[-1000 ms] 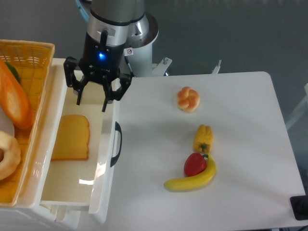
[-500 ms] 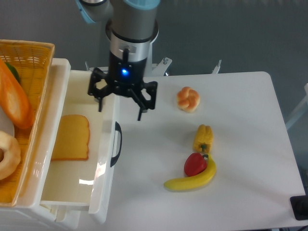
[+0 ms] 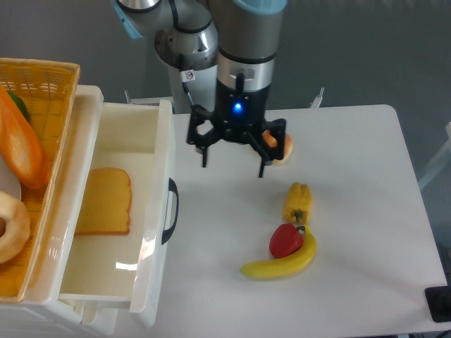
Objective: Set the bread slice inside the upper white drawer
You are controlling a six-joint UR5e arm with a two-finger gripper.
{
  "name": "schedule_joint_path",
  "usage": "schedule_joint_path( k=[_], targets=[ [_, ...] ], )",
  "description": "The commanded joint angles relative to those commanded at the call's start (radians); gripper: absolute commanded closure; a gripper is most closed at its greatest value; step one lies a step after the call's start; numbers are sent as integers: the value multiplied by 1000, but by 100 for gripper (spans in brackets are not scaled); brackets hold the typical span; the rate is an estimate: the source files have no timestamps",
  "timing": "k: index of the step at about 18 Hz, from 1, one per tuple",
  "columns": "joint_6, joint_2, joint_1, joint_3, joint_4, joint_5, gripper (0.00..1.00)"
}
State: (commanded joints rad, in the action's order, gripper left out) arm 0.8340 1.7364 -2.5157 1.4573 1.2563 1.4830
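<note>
The bread slice lies flat on the floor of the upper white drawer, which stands pulled open with its black handle facing the table. My gripper hangs open and empty above the white table, to the right of the drawer and apart from it. Its fingers point down.
A small knotted bun sits just behind the gripper's right side, partly hidden. A yellow pepper, a red pepper and a banana lie to the right. A woven yellow basket with a long orange loaf stands at the left.
The open gripper has moved right, from over the drawer's back corner, across its front wall, to above the table near the bun. The bread slice has stayed in the drawer.
</note>
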Motion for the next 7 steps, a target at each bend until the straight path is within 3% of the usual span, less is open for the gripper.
schedule_joint_path(
  k=[3, 7],
  targets=[
    [42, 40, 6, 8, -3, 123, 0],
    [42, 94, 8, 21, -83, 181, 0]
  ],
)
